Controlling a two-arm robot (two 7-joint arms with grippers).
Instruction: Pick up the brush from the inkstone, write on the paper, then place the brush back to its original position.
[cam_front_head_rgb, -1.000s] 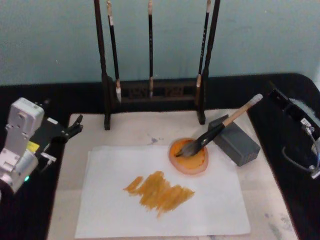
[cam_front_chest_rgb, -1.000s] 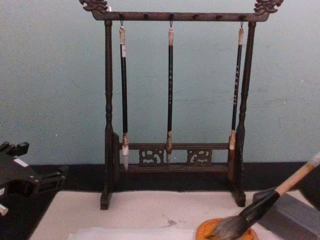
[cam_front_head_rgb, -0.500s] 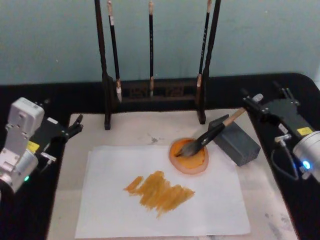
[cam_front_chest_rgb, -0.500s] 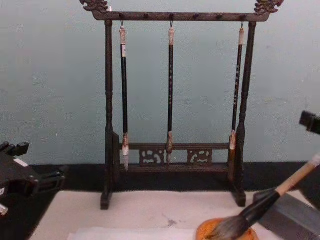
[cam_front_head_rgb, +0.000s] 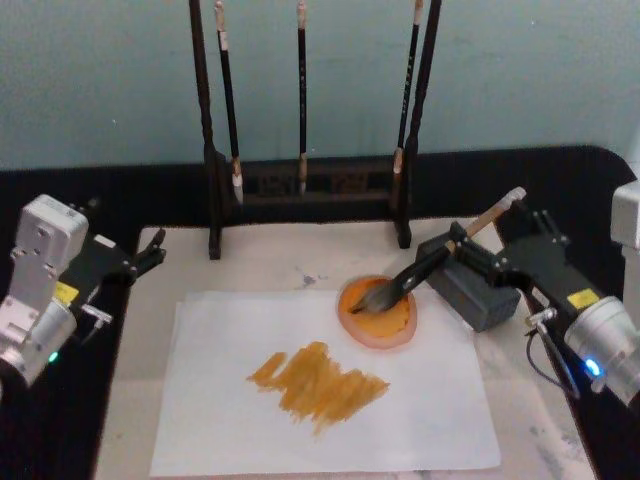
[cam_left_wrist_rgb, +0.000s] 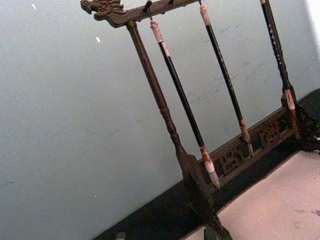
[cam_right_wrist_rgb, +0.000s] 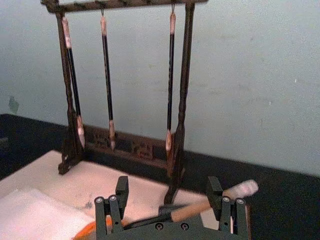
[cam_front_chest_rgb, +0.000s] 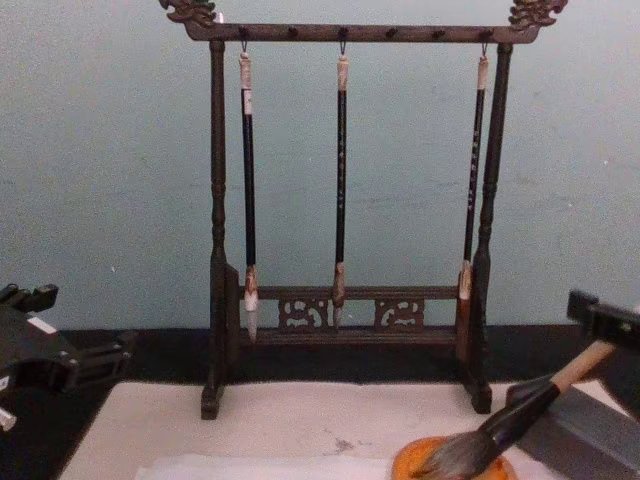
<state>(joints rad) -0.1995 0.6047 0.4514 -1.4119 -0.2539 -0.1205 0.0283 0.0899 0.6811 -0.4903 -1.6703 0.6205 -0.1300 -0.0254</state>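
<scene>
My right gripper (cam_right_wrist_rgb: 170, 212), jaws spread, is still above the brush (cam_front_head_rgb: 430, 264) handle at right, bristles resting in the orange dish (cam_front_head_rgb: 377, 313) and handle propped on the grey block (cam_front_head_rgb: 470, 283) for pickup.

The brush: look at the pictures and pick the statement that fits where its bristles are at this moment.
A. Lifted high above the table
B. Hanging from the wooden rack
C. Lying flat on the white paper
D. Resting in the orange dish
D. The brush leans its handle on the grey block while its bristles sit in the orange dish; the right gripper is open above the handle.
</scene>
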